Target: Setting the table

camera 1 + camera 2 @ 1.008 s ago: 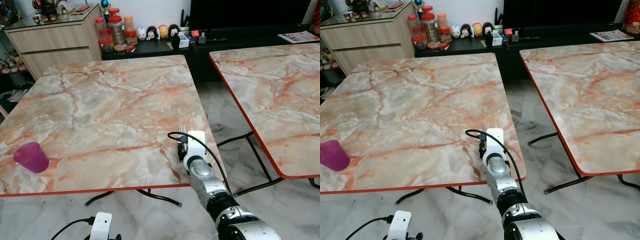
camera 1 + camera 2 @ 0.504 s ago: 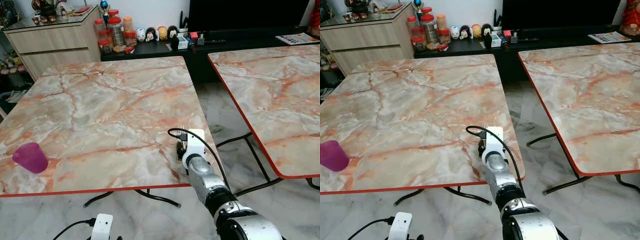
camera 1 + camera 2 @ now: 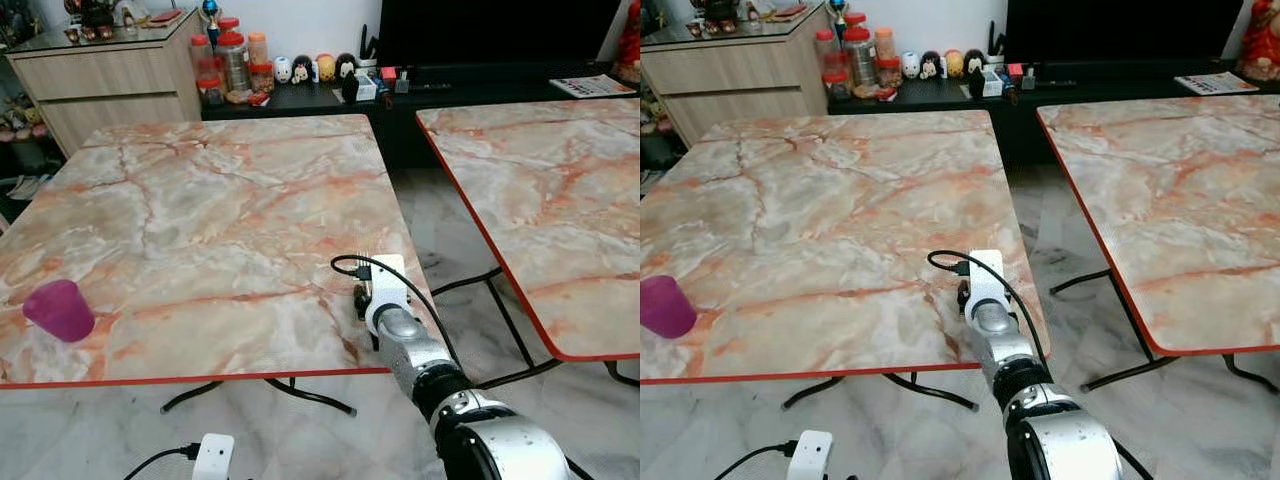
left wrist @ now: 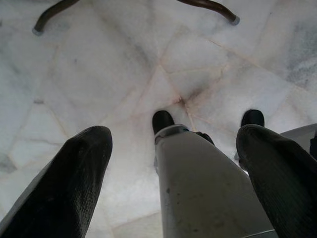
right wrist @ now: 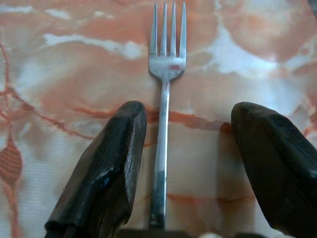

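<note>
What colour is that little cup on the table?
The cup is purple-pink, seen best in the left eye view.

A silver fork (image 5: 163, 124) lies flat on the orange-veined marble counter (image 5: 64, 64) between the two black fingers (image 5: 106, 168) of the right tool (image 5: 185, 163) — fingers spread wide, neither touching it — with its prongs pointing away.

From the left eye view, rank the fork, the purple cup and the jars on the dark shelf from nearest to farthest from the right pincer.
1. Fork: lying on the marble table between the open fingers of the right pincer.
2. Purple cup: near the table's front edge, far to the robot's left.
3. Jars: on the dark shelf beyond the table's far edge.
</note>
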